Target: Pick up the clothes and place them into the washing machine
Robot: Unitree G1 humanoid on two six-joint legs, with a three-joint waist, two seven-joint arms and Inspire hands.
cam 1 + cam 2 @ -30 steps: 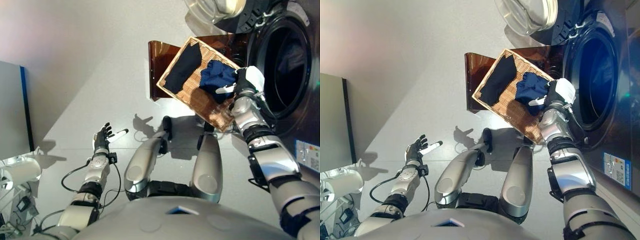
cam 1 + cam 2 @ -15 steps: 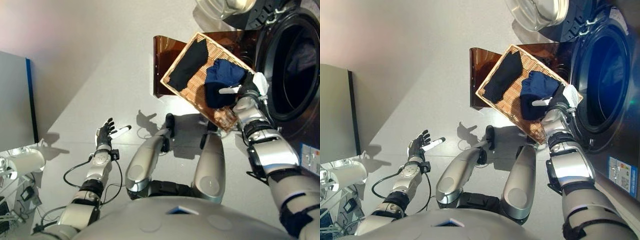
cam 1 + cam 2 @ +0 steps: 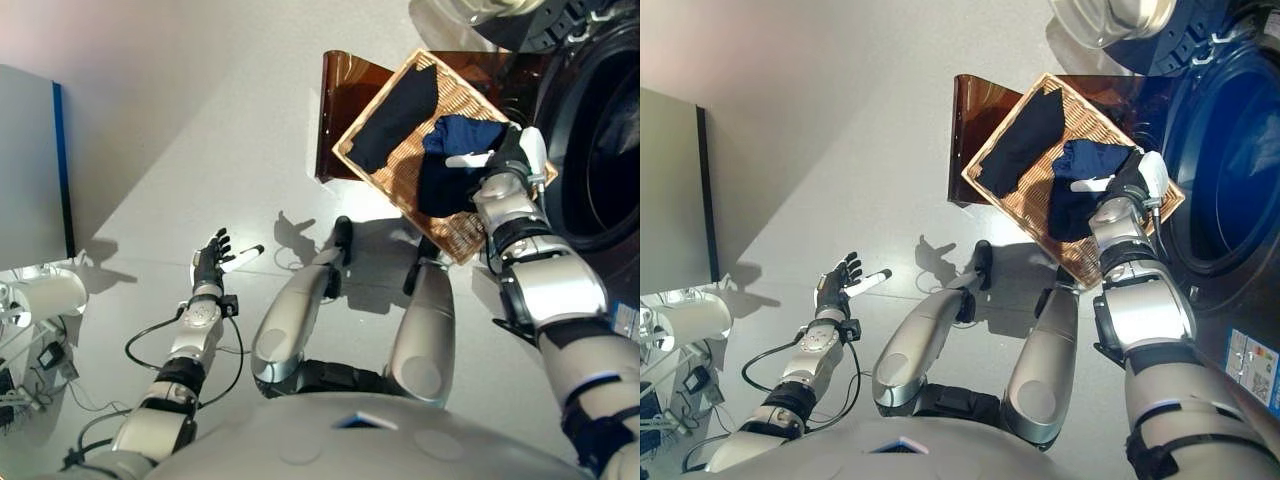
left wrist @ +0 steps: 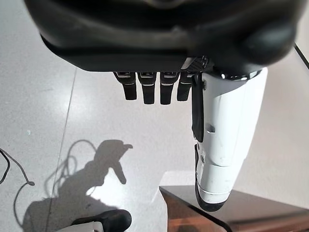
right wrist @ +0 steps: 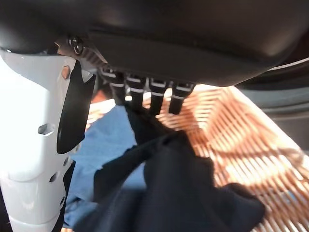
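Grey floor, washer (image 3: 1230,180) at right with its door open, wicker basket (image 3: 1012,150) on a brown stand (image 3: 975,100) right beside it. Clothes are in the basket: one black piece (image 3: 1022,140) lies flat at the far side, a dark navy one (image 3: 1080,165) is bunched at the washer side. Right robot hand (image 3: 1130,180) is on the navy bundle; in its wrist view the fingers (image 5: 145,94) are spread open at a raised fold of dark cloth (image 5: 178,188), so it's not gripping the garment. Left robot hand (image 3: 212,262) hangs idle over the floor, fingers straight and spread. Handling guess: light, limp, no stiffness, will drape and trail when lifted, may snag on the basket rim or drag the black piece along. Best hold is a thick bunched fold near the middle, not a loose edge.
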